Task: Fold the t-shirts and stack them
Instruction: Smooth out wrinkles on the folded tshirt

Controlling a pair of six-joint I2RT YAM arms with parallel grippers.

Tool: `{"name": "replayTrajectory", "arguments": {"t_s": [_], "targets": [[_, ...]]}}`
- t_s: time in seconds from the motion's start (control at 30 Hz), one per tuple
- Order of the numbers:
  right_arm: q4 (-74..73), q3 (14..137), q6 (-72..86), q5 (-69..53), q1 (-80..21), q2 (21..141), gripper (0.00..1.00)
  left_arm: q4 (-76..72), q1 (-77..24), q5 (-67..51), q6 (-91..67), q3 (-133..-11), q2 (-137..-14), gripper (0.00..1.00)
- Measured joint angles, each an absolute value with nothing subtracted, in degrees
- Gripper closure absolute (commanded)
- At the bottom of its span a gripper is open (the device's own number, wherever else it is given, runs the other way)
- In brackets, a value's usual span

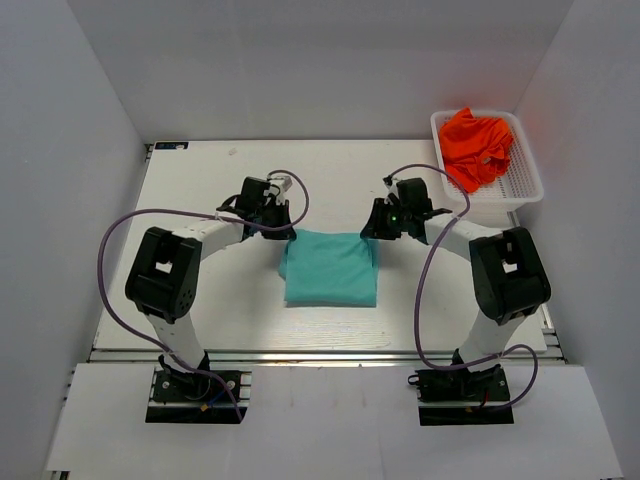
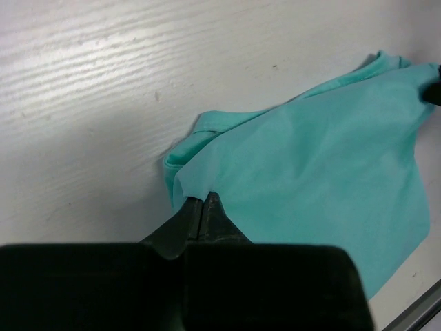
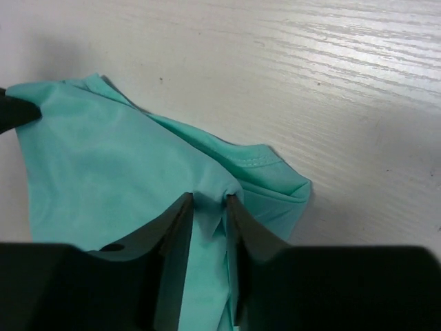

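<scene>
A teal t-shirt (image 1: 330, 270) lies folded into a rough square at the table's middle. My left gripper (image 1: 283, 233) sits at its far left corner. In the left wrist view the left gripper (image 2: 202, 198) is shut on the corner of the teal cloth (image 2: 324, 158). My right gripper (image 1: 373, 232) is at the far right corner. In the right wrist view the right gripper (image 3: 209, 198) has its jaws narrowed on a puckered fold of the teal fabric (image 3: 103, 172), which touches both fingers. The orange-red t-shirt (image 1: 478, 148) lies crumpled in the basket.
A white perforated basket (image 1: 527, 160) stands at the table's far right corner. Purple cables loop out from both arms over the table. Grey walls close in the left, back and right sides.
</scene>
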State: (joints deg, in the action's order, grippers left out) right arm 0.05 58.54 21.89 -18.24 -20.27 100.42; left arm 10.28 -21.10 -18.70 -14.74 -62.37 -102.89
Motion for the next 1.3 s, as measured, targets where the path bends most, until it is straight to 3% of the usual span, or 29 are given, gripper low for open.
{"name": "replayTrajectory", "arguments": {"t_s": [0.07, 0.1, 0.3, 0.6, 0.77, 1.0, 1.3], "targets": [[-0.2, 58.8, 21.9, -17.7, -20.3, 100.6, 0.84, 9.9, -21.1, -19.5, -14.5, -63.2, -102.9, 1.00], [-0.2, 58.8, 21.9, -17.6, -20.3, 100.6, 1.00, 9.6, -21.1, -20.0, -14.4, -63.6, -102.9, 1.00], [0.5, 57.2, 22.0, -17.6, -20.3, 98.5, 1.00, 7.4, -21.4, -22.5, -13.8, -62.7, -101.4, 1.00], [0.2, 46.8, 21.8, -16.8, -20.3, 76.2, 1.00, -0.8, -22.0, -32.2, -12.0, -50.5, -84.6, 1.00], [-0.1, 43.5, 22.3, -14.1, -20.3, 72.1, 1.00, -4.6, -22.3, -34.8, -11.6, -50.0, -83.7, 1.00], [0.9, 42.1, 22.8, -7.0, -20.1, 74.3, 1.00, -6.3, -21.5, -35.7, -11.9, -54.7, -95.8, 1.00], [7.8, 45.1, 23.3, -6.3, -18.1, 91.2, 1.00, -2.5, -21.1, -29.3, -12.6, -63.4, -107.6, 1.00]]}}
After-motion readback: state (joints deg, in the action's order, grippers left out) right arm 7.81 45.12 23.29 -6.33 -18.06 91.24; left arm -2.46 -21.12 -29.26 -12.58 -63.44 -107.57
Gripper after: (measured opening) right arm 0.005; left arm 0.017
